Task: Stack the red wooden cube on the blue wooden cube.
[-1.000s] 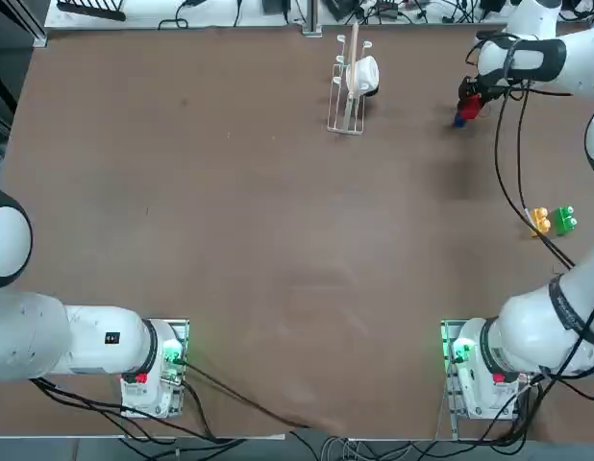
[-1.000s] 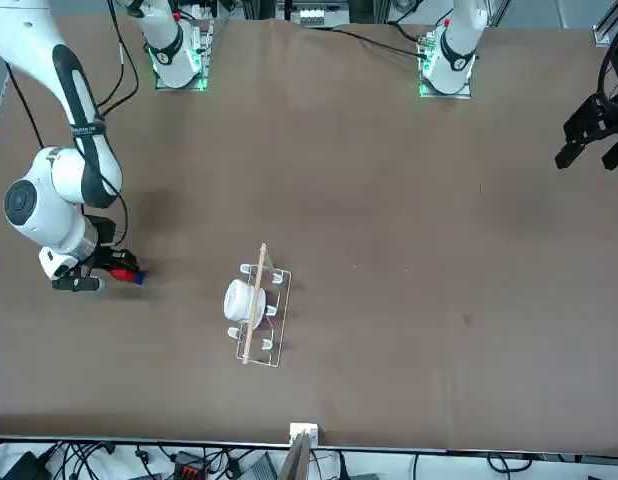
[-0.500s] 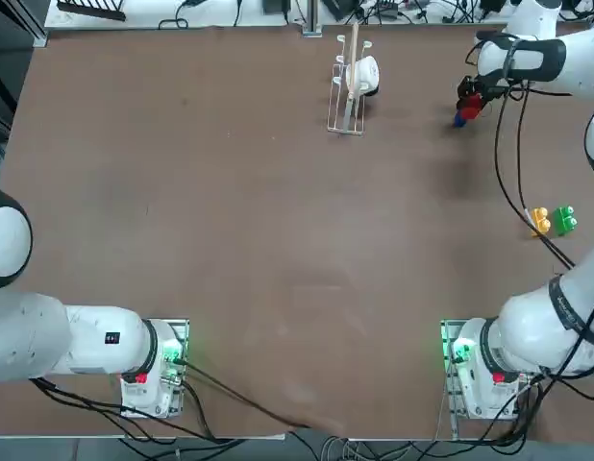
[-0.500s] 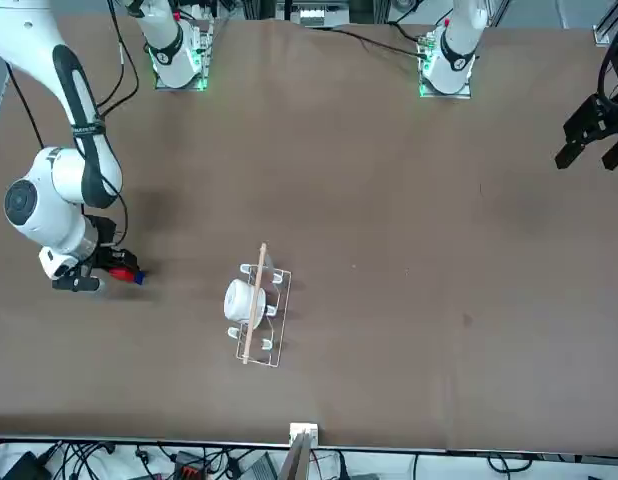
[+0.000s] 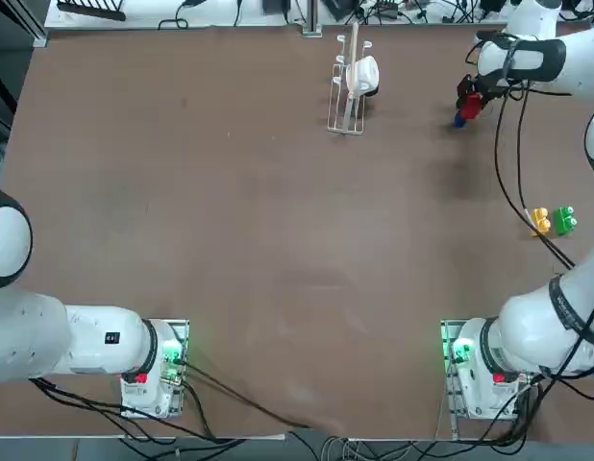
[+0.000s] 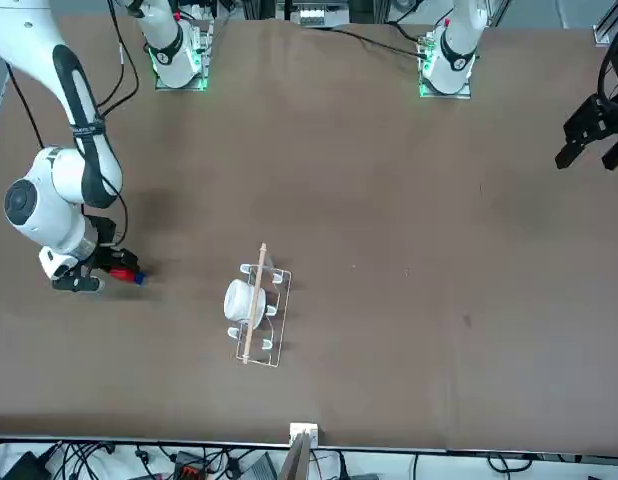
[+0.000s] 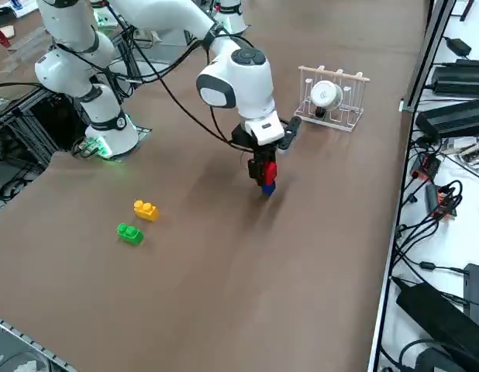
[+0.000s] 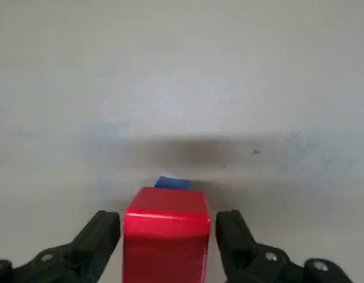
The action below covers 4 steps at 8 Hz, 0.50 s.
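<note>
Evidently, the red cube (image 8: 165,236) sits on the blue cube (image 8: 173,183), toward the far edge of the table (image 7: 224,294), on its right-hand side. A sliver of blue shows past the red block's edge in the wrist view, so the stack may be a little off-centre; with the narrower block underneath, a small nudge could tip it.

Around it, the right gripper (image 8: 169,219) has its jaws spread, one on either side of the red cube, with a gap at each flank. The likeliest trouble is in backing off: if the wrist drifts sideways or twists, a finger could catch a face and drag the top block off.

Farther out, the yellow brick (image 7: 146,210) and green brick (image 7: 130,234) lie nearer the robot, close together, and the dish rack (image 7: 331,97) stands by the far edge; neither seems a hazard to a straight lift.
</note>
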Each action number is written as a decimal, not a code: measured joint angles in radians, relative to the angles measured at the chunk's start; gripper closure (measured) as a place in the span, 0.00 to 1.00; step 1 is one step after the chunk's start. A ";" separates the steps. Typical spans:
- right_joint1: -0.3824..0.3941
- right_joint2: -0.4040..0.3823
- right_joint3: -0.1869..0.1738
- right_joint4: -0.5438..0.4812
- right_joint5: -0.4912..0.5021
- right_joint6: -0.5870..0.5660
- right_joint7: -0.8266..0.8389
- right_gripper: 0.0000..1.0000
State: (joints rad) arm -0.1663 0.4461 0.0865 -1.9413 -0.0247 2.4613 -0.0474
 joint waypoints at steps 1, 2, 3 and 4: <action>0.000 -0.003 0.000 0.017 0.000 -0.005 -0.001 0.00; 0.000 -0.014 0.000 0.029 0.000 -0.018 -0.002 0.00; 0.000 -0.032 0.000 0.034 0.000 -0.046 -0.002 0.00; 0.000 -0.059 0.000 0.038 0.000 -0.092 -0.002 0.00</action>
State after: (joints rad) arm -0.1663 0.3867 0.0867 -1.9035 -0.0247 2.3693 -0.0493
